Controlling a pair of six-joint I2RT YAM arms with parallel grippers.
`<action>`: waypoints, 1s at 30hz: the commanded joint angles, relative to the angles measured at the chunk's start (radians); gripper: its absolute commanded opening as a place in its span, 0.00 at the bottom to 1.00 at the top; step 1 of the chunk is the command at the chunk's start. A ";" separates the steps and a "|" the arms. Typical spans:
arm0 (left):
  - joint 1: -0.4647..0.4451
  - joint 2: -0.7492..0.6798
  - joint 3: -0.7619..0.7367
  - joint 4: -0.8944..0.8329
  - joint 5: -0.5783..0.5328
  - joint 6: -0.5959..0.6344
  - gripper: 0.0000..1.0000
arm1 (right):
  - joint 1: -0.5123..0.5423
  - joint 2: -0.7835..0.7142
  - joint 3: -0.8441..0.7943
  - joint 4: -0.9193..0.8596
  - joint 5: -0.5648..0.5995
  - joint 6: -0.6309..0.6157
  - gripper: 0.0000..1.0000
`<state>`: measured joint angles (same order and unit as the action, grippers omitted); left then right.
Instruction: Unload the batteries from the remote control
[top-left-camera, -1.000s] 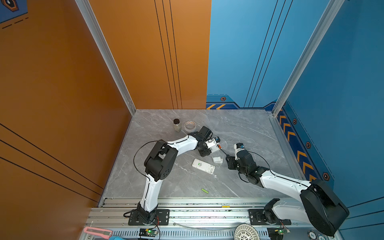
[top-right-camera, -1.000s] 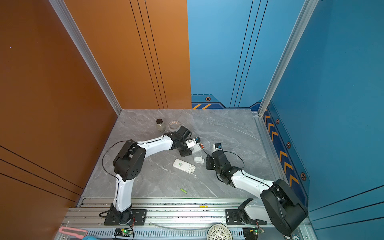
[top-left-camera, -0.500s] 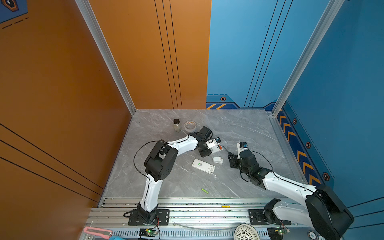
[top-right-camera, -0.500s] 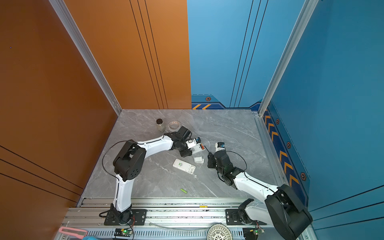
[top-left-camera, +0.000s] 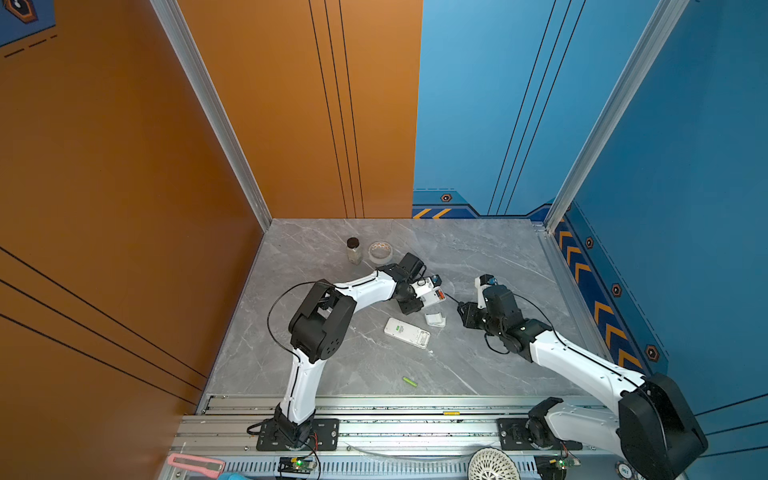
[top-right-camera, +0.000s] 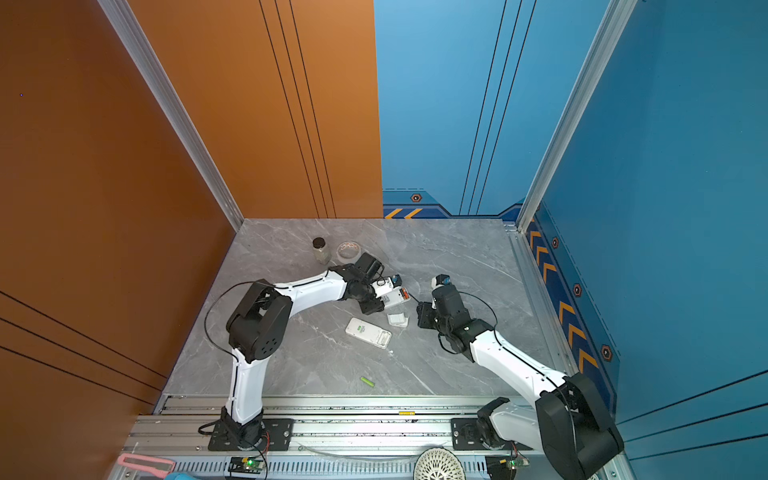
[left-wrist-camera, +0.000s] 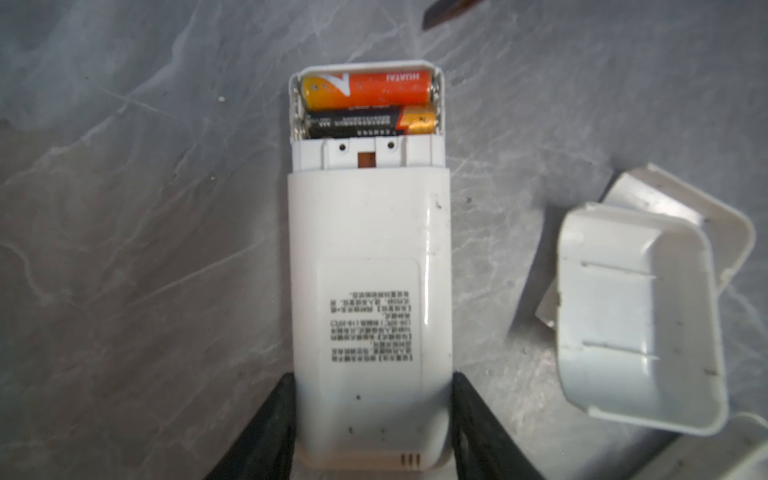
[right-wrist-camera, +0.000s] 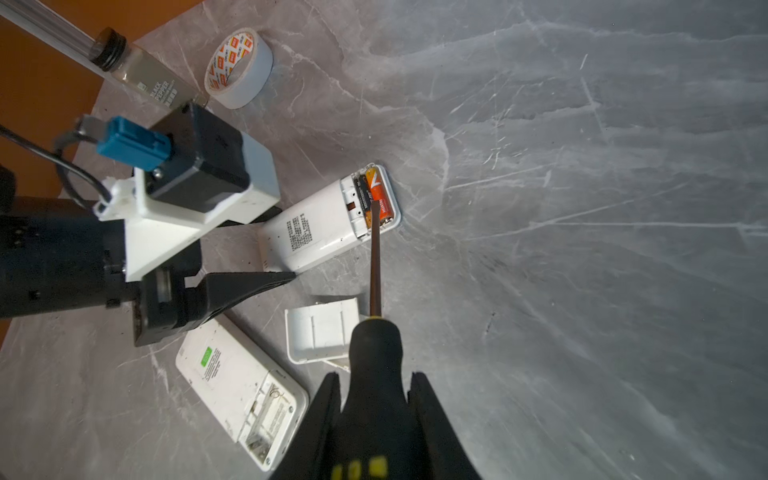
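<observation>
I'm at the prying step. My left gripper (left-wrist-camera: 372, 388) clamps the butt end of the white remote (left-wrist-camera: 370, 249), which lies on the grey marbled table (top-left-camera: 478, 257) about mid-surface, toward the back edge. Its bay is uncovered. An orange battery (left-wrist-camera: 368, 89) sits against the end wall with a black battery (left-wrist-camera: 353, 122) beside it, both glossy slim cylinders.

My right gripper (right-wrist-camera: 374, 380) is clenched on the black handle of the screwdriver (right-wrist-camera: 376, 257). The thin metal shaft points at the bay, but the left wrist view shows the tip clear of the remote, not touching.

The green battery (top-left-camera: 409, 381) lies loose near the front edge. A second remote (top-left-camera: 406, 331), its bay empty, lies between that and the held one, with two thin plastic covers (left-wrist-camera: 636, 316) stacked just beside.

Next, I judge, the tip must come down at the orange battery's end and lever it up. The slick casing may let the blade skid, so the left clamp must not slip.
</observation>
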<state>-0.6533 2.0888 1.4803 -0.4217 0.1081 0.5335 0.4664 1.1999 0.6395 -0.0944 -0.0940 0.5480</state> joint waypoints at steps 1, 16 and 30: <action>-0.027 0.037 -0.006 -0.062 -0.031 0.031 0.12 | -0.012 0.017 0.083 -0.157 -0.084 -0.051 0.00; -0.053 0.019 -0.033 -0.012 -0.141 0.049 0.12 | -0.034 0.209 0.353 -0.482 -0.035 -0.198 0.00; -0.060 0.013 -0.040 -0.002 -0.162 0.059 0.11 | -0.069 0.208 0.426 -0.525 -0.012 -0.263 0.00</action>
<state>-0.7074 2.0865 1.4746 -0.3809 -0.0196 0.5728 0.4042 1.4136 1.0325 -0.5766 -0.1249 0.3237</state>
